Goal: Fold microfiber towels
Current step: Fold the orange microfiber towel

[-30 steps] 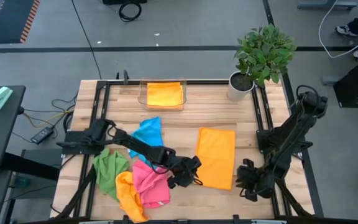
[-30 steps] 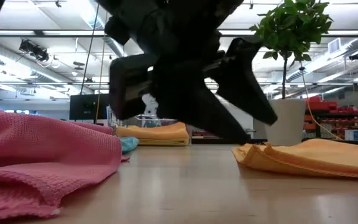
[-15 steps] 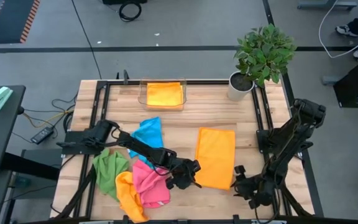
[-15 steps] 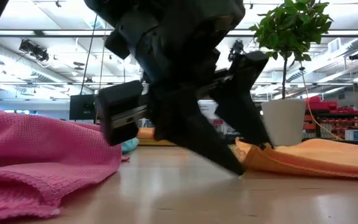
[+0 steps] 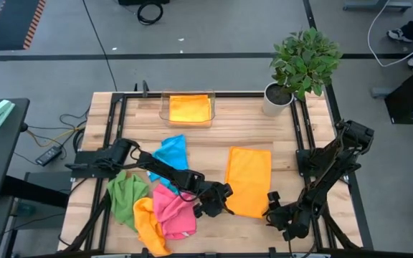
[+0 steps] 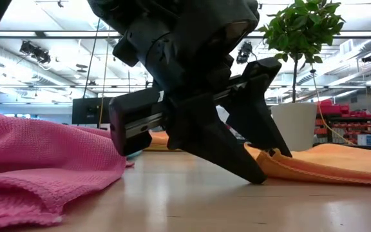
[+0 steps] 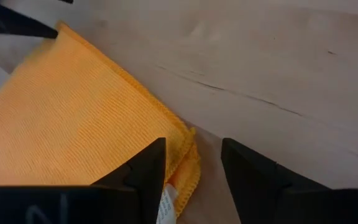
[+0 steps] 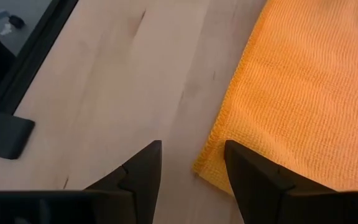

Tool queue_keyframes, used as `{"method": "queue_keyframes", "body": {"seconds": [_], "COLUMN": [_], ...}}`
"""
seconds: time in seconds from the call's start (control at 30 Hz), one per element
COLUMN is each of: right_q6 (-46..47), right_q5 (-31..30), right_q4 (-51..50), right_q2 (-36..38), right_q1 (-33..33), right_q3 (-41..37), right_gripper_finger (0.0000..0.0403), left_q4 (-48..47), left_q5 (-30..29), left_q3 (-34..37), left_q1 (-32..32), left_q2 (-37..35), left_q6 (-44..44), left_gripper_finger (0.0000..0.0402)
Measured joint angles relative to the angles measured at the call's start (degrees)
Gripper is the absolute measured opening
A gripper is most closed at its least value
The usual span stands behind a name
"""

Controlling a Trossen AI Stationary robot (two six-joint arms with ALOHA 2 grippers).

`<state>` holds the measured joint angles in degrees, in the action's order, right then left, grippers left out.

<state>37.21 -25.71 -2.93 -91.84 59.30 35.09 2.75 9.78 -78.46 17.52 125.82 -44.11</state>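
Towels (image 5: 248, 180) on wooden table (image 5: 224, 132)

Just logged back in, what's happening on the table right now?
Both arms are at the near end of the half-folded orange towel lying mid-table. The left gripper sits open at its near left corner, the right gripper open at its near right corner; neither holds the cloth. A stack of folded orange towels rests in the clear tray at the far edge. Blue, green, pink and another orange cloth are heaped on the left.
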Motion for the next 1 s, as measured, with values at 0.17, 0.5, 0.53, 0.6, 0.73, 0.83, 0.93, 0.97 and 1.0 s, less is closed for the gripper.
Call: {"method": "queue_keyframes", "body": {"seconds": [0.17,0.5,0.53,0.6,0.73,0.83,0.93,0.97,1.0], "right_q6": [0.9,2.1,2.5,3.3,4.4,4.6,4.9,5.2,5.6], "right_q5": [0.0,0.5,0.6,0.9,1.0,1.0,1.0,1.0,0.9], "right_q4": [0.0,-0.7,-0.9,-1.3,-2.1,-2.1,-2.1,-2.1,-2.0], "right_q2": [-0.1,-0.1,-0.1,-0.1,-0.1,-0.3,-0.5,-0.6,-0.6], "right_q1": [-0.1,-0.1,-0.1,-0.1,-0.1,-0.1,-0.1,-0.1,-0.1], "right_q3": [0.0,0.0,0.0,0.0,0.0,0.0,-0.3,-0.5,-0.7], "right_gripper_finger": [0.0184,0.0184,0.0184,0.0184,0.0172,0.0153,0.0129,0.012,0.011], "left_q4": [-0.2,-0.3,-0.1,0.1,0.2,0.2,0.2,0.2,0.2], "left_q5": [0.0,0.3,0.3,0.1,-0.1,-0.3,-0.3,-0.3,-0.4], "left_q3": [0.0,0.1,0.1,0.1,0.1,0.1,0.1,0.1,0.1], "left_q1": [-0.4,-0.9,-0.9,-0.9,-0.8,-0.9,-0.9,-0.9,-0.9], "left_q2": [0.1,0.5,0.7,0.9,0.9,0.9,0.9,0.9,0.9], "left_q6": [3.6,6.5,6.6,7.6,7.9,7.9,7.9,8.3,9.2], "left_gripper_finger": [0.014,0.0056,0.0048,0.0033,0.0011,0.0009,0.0019,0.0022,0.0023]}}
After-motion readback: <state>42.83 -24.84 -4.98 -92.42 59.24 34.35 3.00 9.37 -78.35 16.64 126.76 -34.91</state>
